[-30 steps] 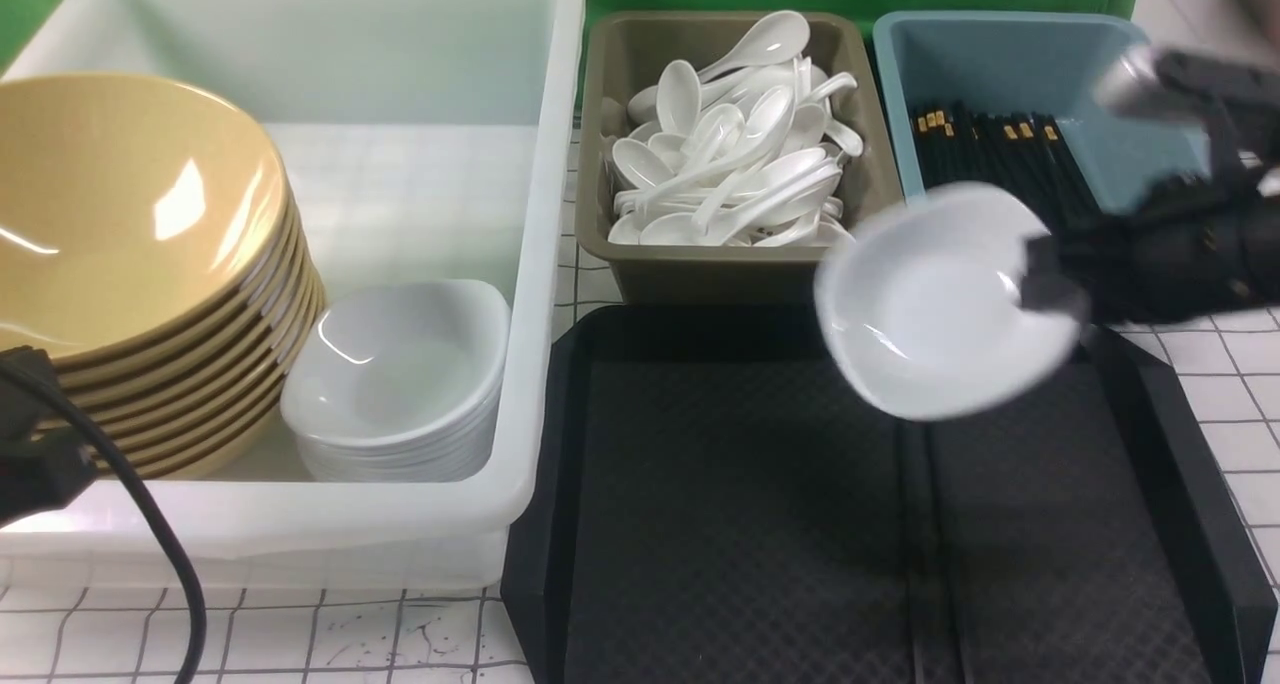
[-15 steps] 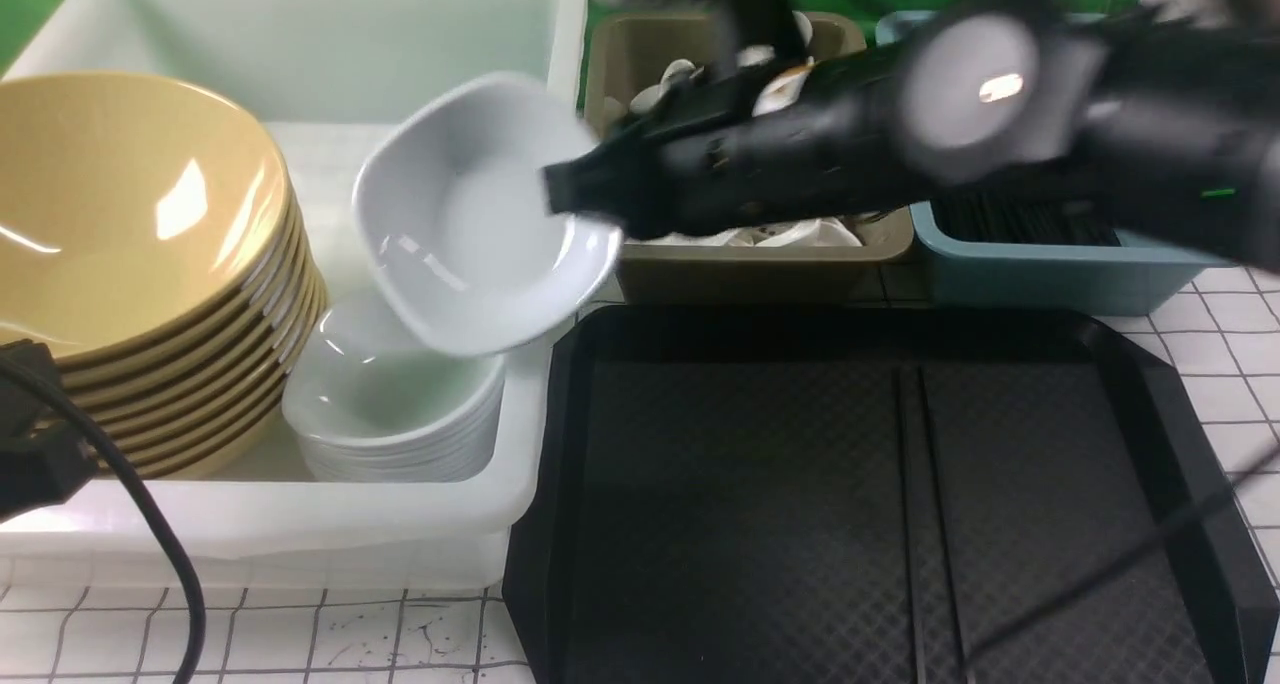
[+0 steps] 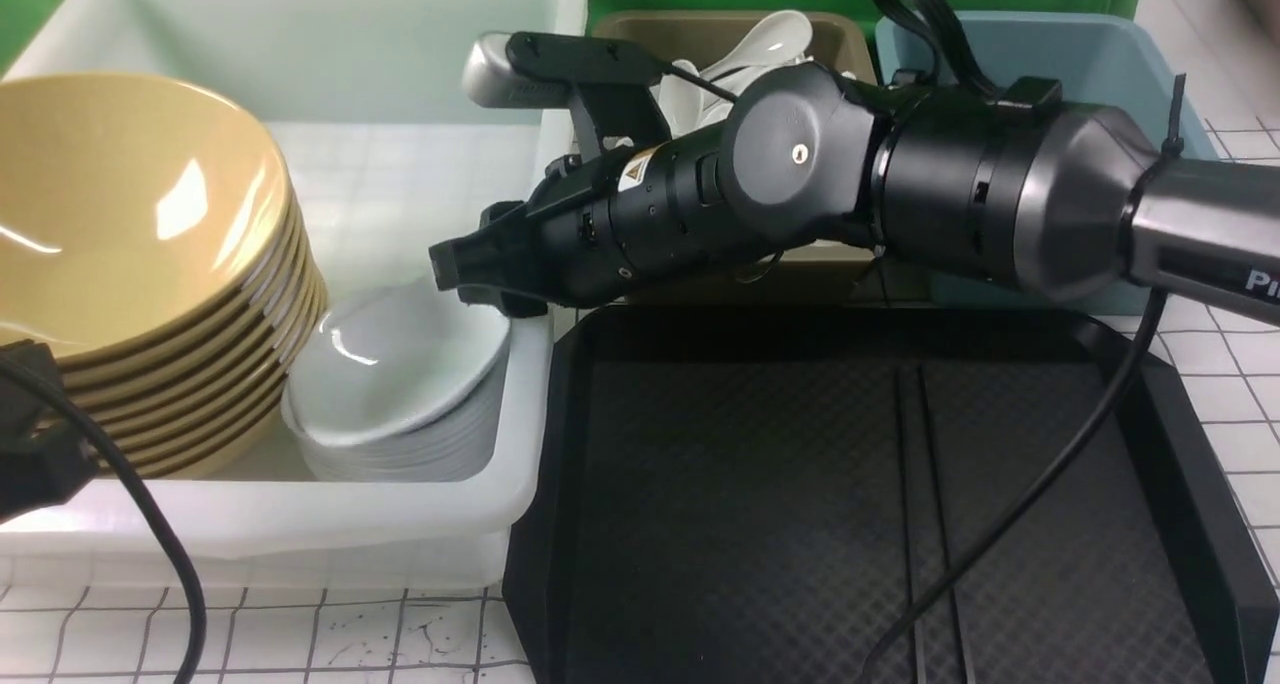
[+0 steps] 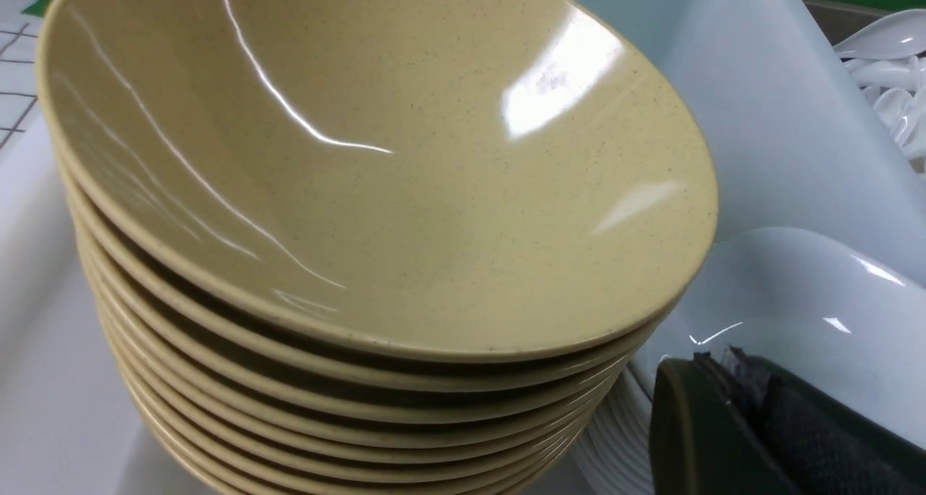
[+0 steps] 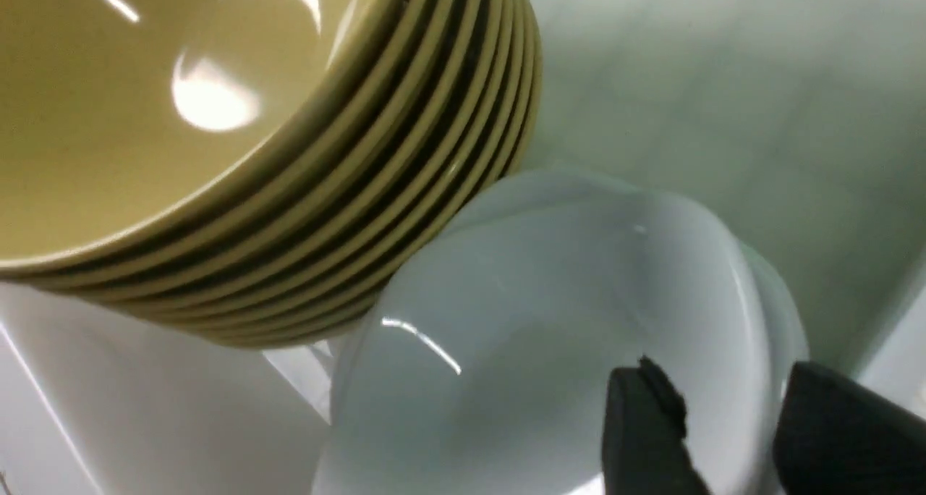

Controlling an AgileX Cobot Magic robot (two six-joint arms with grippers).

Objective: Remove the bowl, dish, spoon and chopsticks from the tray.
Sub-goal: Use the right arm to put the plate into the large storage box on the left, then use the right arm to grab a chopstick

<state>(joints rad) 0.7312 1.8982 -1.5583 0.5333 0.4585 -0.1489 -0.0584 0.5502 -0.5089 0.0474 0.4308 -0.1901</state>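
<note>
Right gripper (image 3: 480,279) reached across into the white tub (image 3: 300,524), jaws parted astride the rim of the top white dish (image 3: 395,364) — no firm pinch visible, dish tilted on its stack. Left gripper (image 4: 731,422) seen only in part, shut on nothing. Black tray (image 3: 750,484) lay bare beside the tub. Yellow bowl (image 3: 130,204) topped its stack, touching the dishes. Spoons (image 3: 770,39) sat in the brown tub (image 3: 640,34) — chopsticks hidden behind the arm.

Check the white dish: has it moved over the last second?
Yes. The white dish travelled left from above the tray to the stack in the white tub.
</note>
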